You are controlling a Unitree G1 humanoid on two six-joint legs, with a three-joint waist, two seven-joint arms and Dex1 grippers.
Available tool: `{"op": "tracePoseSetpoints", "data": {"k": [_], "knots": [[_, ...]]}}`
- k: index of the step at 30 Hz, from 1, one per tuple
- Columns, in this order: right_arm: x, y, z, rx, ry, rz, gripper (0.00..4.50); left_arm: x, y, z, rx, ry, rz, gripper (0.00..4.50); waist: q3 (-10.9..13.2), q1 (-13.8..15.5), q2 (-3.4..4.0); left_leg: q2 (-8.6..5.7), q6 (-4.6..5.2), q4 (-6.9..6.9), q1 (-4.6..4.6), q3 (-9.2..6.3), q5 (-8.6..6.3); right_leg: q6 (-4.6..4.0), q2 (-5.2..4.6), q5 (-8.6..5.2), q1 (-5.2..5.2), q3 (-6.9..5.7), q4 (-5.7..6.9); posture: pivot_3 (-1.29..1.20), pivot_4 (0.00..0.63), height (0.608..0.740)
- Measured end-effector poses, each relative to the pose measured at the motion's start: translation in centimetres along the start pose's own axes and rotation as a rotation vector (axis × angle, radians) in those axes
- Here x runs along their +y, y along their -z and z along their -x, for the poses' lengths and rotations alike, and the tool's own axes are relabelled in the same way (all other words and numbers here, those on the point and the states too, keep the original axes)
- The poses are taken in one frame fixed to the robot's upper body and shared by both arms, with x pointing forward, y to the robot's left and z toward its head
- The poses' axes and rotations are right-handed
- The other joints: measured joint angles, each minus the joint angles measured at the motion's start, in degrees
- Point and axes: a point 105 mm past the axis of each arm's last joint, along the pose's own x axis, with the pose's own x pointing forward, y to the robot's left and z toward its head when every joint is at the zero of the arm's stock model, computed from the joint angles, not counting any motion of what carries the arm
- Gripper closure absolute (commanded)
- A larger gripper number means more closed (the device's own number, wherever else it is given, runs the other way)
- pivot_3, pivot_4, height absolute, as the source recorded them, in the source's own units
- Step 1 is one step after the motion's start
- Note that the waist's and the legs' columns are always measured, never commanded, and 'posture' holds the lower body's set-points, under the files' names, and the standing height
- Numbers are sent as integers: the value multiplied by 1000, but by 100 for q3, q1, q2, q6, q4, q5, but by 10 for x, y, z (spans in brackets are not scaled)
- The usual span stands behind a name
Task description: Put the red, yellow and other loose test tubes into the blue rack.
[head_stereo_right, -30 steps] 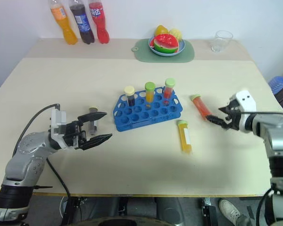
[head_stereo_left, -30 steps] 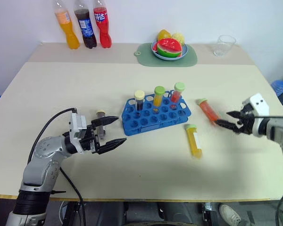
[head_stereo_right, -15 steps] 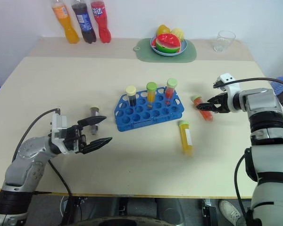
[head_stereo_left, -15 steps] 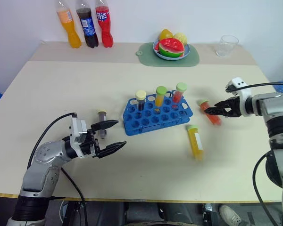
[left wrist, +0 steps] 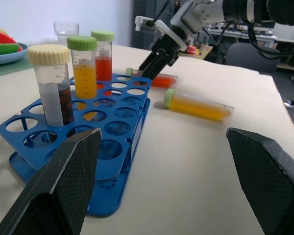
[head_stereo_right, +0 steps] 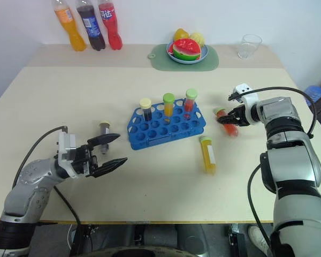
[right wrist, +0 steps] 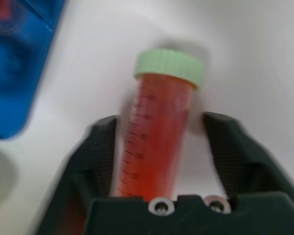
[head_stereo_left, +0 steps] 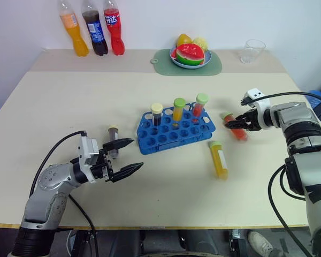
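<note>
The blue rack (head_stereo_left: 174, 137) stands mid-table with three capped tubes upright in its back row. To its right the red test tube (head_stereo_left: 236, 128), green-capped, lies on the table. My right gripper (head_stereo_left: 229, 123) is down over it, open, a finger on each side of the tube (right wrist: 159, 132) with a small gap. The yellow test tube (head_stereo_left: 219, 159) lies nearer the front. A dark brown tube (head_stereo_left: 113, 142) with a pale cap lies on the table left of the rack, just behind my left gripper (head_stereo_left: 136, 154), which is open and holds nothing.
Three soda bottles (head_stereo_left: 93, 29) stand at the back left. A fruit plate (head_stereo_left: 177, 60) on a green mat (head_stereo_left: 163, 61) and a clear cup (head_stereo_left: 252, 51) are at the back. Bare tabletop lies in front of the rack.
My right gripper has swung in from the right onto the red tube, and its jaws have narrowed around it. The left gripper and all tubes stay put.
</note>
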Motion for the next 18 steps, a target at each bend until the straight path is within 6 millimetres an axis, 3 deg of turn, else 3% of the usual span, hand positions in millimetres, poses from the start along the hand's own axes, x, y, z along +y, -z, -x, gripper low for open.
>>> {"op": "tracePoseSetpoints", "data": {"k": [1, 11, 13, 18], "knots": [[-1, 1, 1, 14, 2, 10, 3347, 0, 0, 0, 0, 0, 0, 282, 0, 0, 0, 0, 0, -1, 0, 0, 0, 0, 0, 0, 0, 0, -1, 0, 150, 740], [-10, 10, 12, 0, 16, 130, 3347, 0, 0, 0, -1, 1, -3, 282, 2, 36, 4, -4, 0, -1, -5, -1, 0, 0, -9, 0, 0, -2, -4, 0, 150, 740], [-11, 7, 19, -102, -1, 145, 3347, 1, 0, 0, -1, 0, -6, 282, 8, 28, 14, -7, 0, -1, -6, 3, 0, 1, -13, 0, -1, -1, -6, 0, 150, 740], [13, -35, 51, -540, -93, 174, 3347, 2, -3, -1, -8, 3, -20, 282, 10, -20, 21, 3, 1, -5, -1, -2, 0, 2, 0, 1, -3, 0, 1, 0, 150, 740]]}}
